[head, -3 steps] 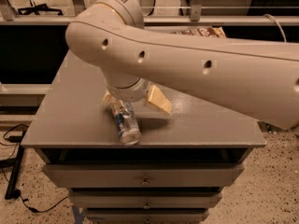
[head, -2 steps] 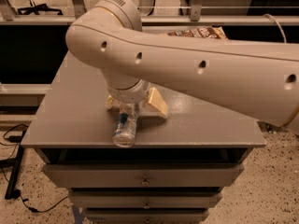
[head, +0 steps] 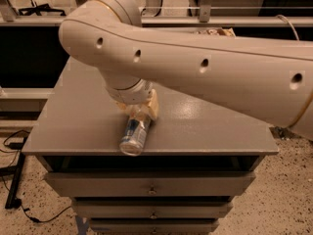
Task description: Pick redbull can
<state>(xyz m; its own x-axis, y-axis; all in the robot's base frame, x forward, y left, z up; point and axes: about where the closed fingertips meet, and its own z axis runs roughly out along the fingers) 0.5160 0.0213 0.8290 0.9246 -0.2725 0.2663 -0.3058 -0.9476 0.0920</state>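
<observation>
The tool (head: 139, 112) sits low over the middle of the table (head: 73, 126), tucked under the bulky wrist of the arm (head: 195, 67), which sweeps in from the right and hides most of it. Whether the tool is wide, narrow or already clamped cannot be told from this view. Directly beneath and in front of it lies the redbull can (head: 135, 133), on its side. Its far end touches or sits buried under the tool, and its shiny round near end reaches right to the table's front edge, above the drawers (head: 151, 182). A pale yellowish shape on the right of the tool is one of its own finger pads. At the far edge, a snack bag (head: 215, 32) peeks over the arm, well apart from the action. The main risk, as I judge it, is the can's position. It is a smooth cylinder lying at the lip of the table, so any forward nudge or a closing that is off-centre could slide or roll it over the edge to the floor. A hold taken only on the far end could also let the can pivot downward or slip out when it is lifted. With the contact hidden by the wrist, a missed grasp would be hard to spot.
</observation>
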